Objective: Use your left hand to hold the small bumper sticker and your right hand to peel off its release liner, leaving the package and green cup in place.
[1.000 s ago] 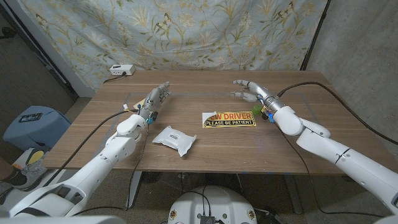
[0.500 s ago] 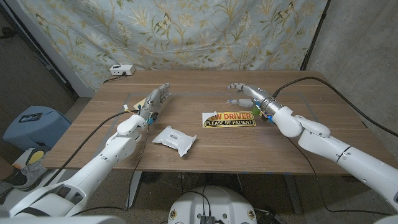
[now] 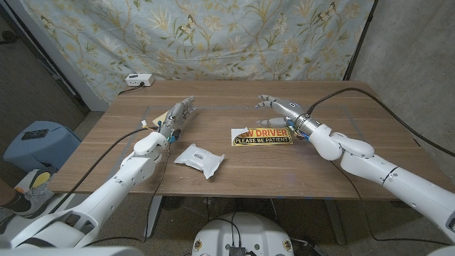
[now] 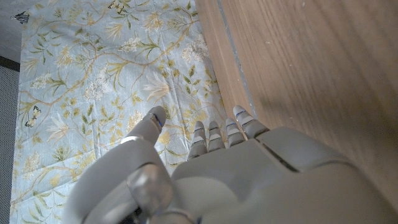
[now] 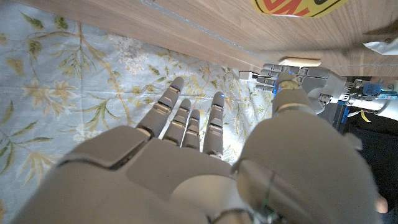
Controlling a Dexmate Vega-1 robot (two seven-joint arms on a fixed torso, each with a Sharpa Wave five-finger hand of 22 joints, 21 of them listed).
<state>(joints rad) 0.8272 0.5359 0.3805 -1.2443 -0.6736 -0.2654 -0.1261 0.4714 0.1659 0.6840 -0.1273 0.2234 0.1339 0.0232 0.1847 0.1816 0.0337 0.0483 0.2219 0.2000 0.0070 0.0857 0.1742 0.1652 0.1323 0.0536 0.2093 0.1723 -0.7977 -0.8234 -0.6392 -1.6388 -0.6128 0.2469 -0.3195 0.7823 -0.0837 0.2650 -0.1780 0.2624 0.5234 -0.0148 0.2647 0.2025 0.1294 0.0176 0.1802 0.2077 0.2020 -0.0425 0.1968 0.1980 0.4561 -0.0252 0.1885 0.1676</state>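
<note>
On the wooden table (image 3: 234, 160), flat yellow bumper sticker (image 3: 261, 136) at centre, corner cut off in right wrist view, right hand (image 3: 279, 106) beyond it, fingers spread, empty, left hand (image 3: 178, 114) open, empty, crinkly white package (image 3: 200, 158) near front edge.

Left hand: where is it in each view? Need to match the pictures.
Head view: left hand over the table's left part, fingers pointing towards the far edge, holding nothing.
Left wrist view: left hand seen from its palm side, close to the camera, fingertips reaching towards the table edge.
Right wrist view: left hand small, across the table, past the table edge.
Shared landmark: floral curtain behind the table.
</note>
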